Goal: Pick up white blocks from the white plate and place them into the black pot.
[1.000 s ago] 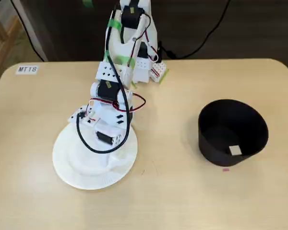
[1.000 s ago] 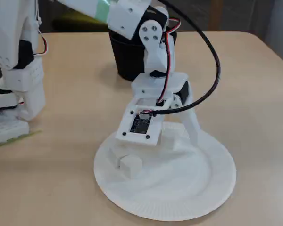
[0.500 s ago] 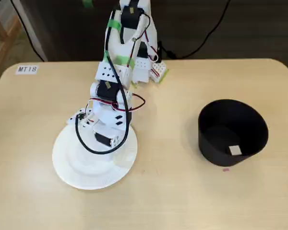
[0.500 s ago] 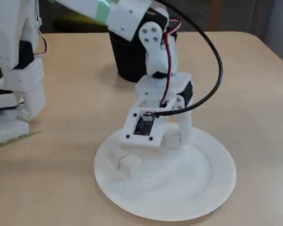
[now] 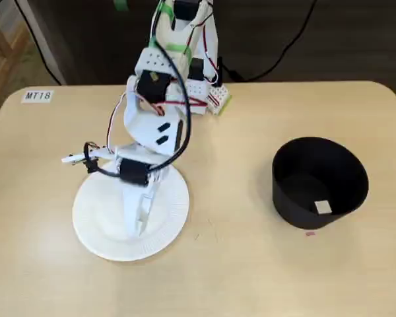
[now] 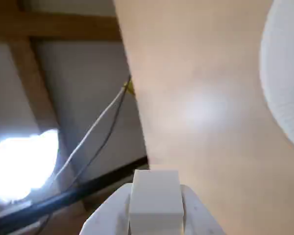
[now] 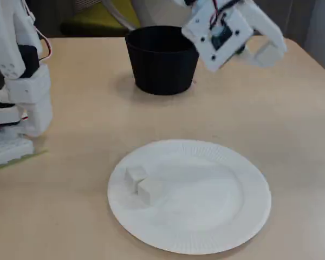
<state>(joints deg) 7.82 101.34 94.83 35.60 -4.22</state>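
Observation:
My gripper (image 7: 269, 53) hangs high above the table, past the far right rim of the white plate (image 7: 206, 219), and is shut on one white block (image 7: 271, 54). The wrist view shows that block (image 6: 155, 199) pinched between the two fingers, with the plate's rim (image 6: 286, 88) at the right edge. Two more white blocks (image 7: 134, 174) (image 7: 150, 190) lie side by side on the plate's left part. The black pot (image 7: 162, 59) stands beyond the plate. In a fixed view the gripper (image 5: 140, 218) hovers over the plate (image 5: 96, 218); the pot (image 5: 320, 181) at the right holds one white block (image 5: 323, 207).
The arm's base (image 5: 195, 79) stands at the table's back edge, with cables behind it. A label reading MT18 (image 5: 37, 96) is stuck at the back left corner. A small pink mark (image 5: 310, 233) lies just in front of the pot.
The gripper, which was down on the plate around a block, has risen well above it with that block in its grip. Two blocks stay on the plate.

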